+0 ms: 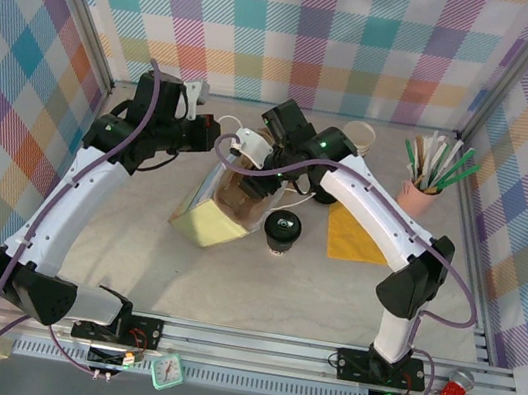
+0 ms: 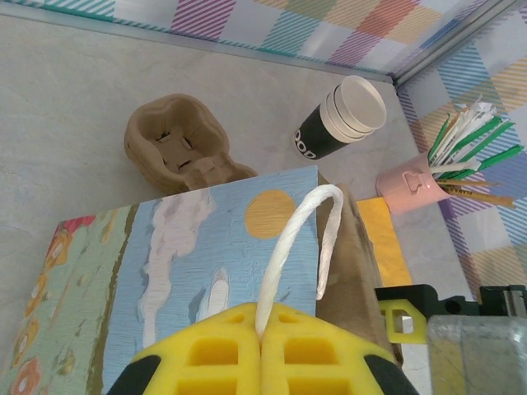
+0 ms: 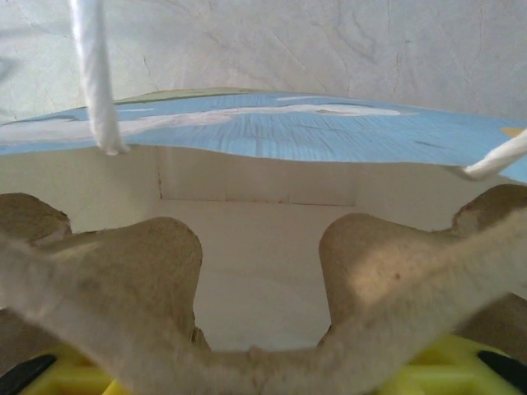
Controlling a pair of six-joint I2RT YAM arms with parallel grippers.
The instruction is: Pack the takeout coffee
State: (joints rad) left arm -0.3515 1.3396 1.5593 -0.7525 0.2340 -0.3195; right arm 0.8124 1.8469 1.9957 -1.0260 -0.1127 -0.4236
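Note:
The takeout coffee [image 1: 284, 231], a black cup with a glossy black lid, stands on the table just right of the paper bag [image 1: 208, 217]. My left gripper [image 1: 221, 140] is shut on the bag's white cord handle [image 2: 284, 247], its yellow fingertips [image 2: 230, 354] pinched together on it. My right gripper [image 1: 260, 172] reaches into the bag's mouth, shut on a brown pulp cup carrier [image 3: 263, 337] that lies across its jaws over the bag's white inside [image 3: 255, 247]. The coffee is apart from both grippers.
Another pulp carrier [image 2: 177, 152] lies on the table behind the bag. A stack of lidless black cups [image 1: 360, 138] stands at the back. A pink holder of stirrers [image 1: 422, 194] is at the right, and a yellow napkin [image 1: 354, 235] lies flat near the coffee.

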